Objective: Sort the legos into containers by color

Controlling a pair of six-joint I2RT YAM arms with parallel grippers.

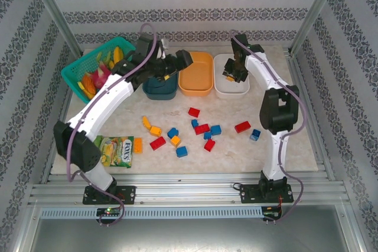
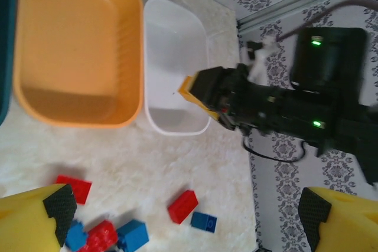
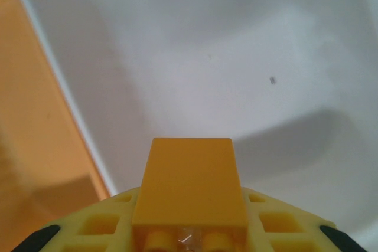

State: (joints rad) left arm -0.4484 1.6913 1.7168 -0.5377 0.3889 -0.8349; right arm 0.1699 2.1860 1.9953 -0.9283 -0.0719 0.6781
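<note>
Right gripper is clamped on an orange-yellow brick. The brick is smooth, blocky and rectangular, seen end-on in the right wrist view, sticking out past the yellow finger frame. It hangs over the white bin, upper right of centre in the top view. The bin floor under it is bare apart from a small dark speck.

Left gripper is spread wide with nothing between its fingers. Its black pads sit at the bottom corners of the left wrist view. In the top view it hovers over the teal bin, upper left of centre.

The three bins stand in a row at the top of the table: teal, then the orange bin, then white, with their sides close together. What shows of the orange bin's inside is bare.

Loose bricks are scattered mid-frame below the bins:
- Red: five, some touching blue ones in the central cluster.
- Blue: about six, one alone toward the right beside a red.
- Orange-yellow: four, toward the left, one lying right against a snack packet at lower left.

A green basket holding colourful items sits at upper left.
</note>
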